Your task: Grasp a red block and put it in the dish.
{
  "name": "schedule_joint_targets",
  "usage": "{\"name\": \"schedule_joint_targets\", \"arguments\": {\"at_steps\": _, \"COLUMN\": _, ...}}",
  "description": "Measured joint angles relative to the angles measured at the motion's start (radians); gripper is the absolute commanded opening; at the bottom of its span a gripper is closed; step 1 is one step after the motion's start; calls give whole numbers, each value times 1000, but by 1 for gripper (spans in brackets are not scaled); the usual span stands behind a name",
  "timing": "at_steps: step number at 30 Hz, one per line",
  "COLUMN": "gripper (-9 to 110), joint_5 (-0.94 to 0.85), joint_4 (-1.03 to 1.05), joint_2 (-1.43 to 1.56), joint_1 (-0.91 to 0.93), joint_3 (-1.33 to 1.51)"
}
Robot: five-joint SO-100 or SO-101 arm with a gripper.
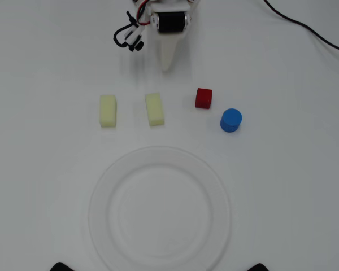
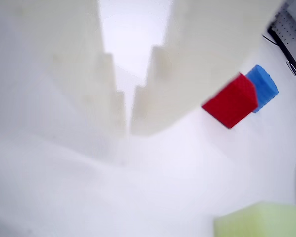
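Red block (image 1: 203,98) sits on table just beside blue cyl (image 1: 231,120), well apart from dish (image 1: 160,155) rim.

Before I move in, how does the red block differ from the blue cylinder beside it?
The red block is a square-edged cube; the blue cylinder is round. In the overhead view, the red block lies nearer the gripper, the blue cylinder farther right and closer to the dish. Both are similar in size, sit on the table, apart, ungrasped.

Overhead view looks straight down on the table; wrist view sits close behind the end effector (image 2: 128,126), sharing the red block (image 1: 203,98)
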Motion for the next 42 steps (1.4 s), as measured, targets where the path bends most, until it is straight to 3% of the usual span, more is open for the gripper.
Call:
{"name": "schedule_joint_targets", "arguments": {"at_steps": 30, "gripper": 0, "joint_5": -3, "joint_4": 12, "joint_2": -25, "joint_1": 6, "joint_3": -38}}
{"name": "schedule_joint_targets", "arguments": {"at_steps": 42, "gripper": 0, "joint_5": 49, "joint_4": 9, "joint_2": -834, "joint_1": -51, "joint_3": -647}}
